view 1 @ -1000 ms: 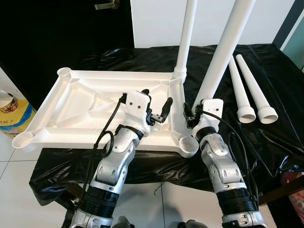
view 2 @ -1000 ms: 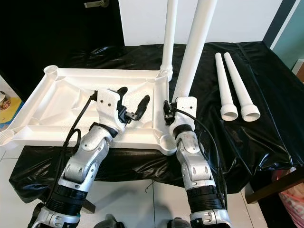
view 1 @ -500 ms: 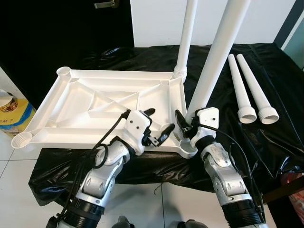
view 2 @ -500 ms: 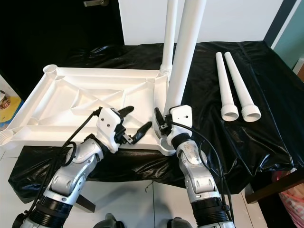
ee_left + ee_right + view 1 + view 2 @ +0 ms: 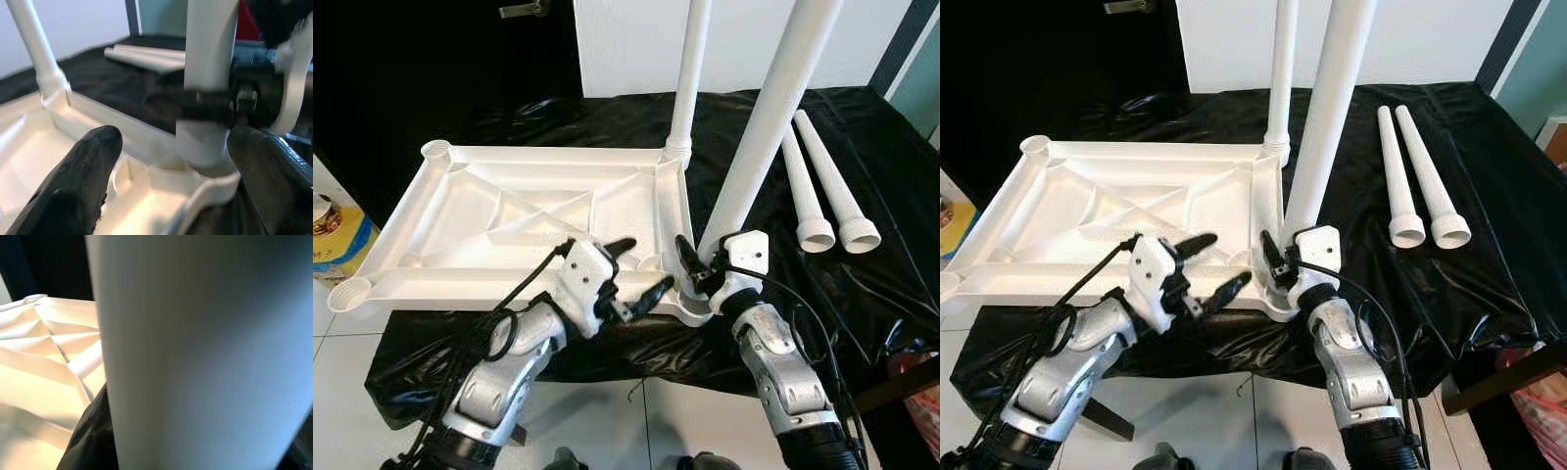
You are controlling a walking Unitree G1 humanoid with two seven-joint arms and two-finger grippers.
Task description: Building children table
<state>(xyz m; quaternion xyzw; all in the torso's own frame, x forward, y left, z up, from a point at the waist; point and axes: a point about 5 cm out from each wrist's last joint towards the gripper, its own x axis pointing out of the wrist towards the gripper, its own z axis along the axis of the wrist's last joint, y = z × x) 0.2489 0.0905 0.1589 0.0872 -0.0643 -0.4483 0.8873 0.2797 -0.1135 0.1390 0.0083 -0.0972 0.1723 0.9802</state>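
Both upright table legs [image 5: 773, 117] run off the top edge, and the right end effector [image 5: 697, 269] hides one's base

Upturned tabletop [image 5: 509, 211] on cloth-covered table [image 5: 773, 127], one leg [image 5: 685, 88] upright in its far right corner, second leg [image 5: 759, 147] at near right corner, two loose legs [image 5: 827, 186] lying side by side to the right

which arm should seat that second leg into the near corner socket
Right. The right gripper is clamped on the leg, whose foot sits at the tabletop's near corner socket. The left gripper is open beside it, holding nothing.
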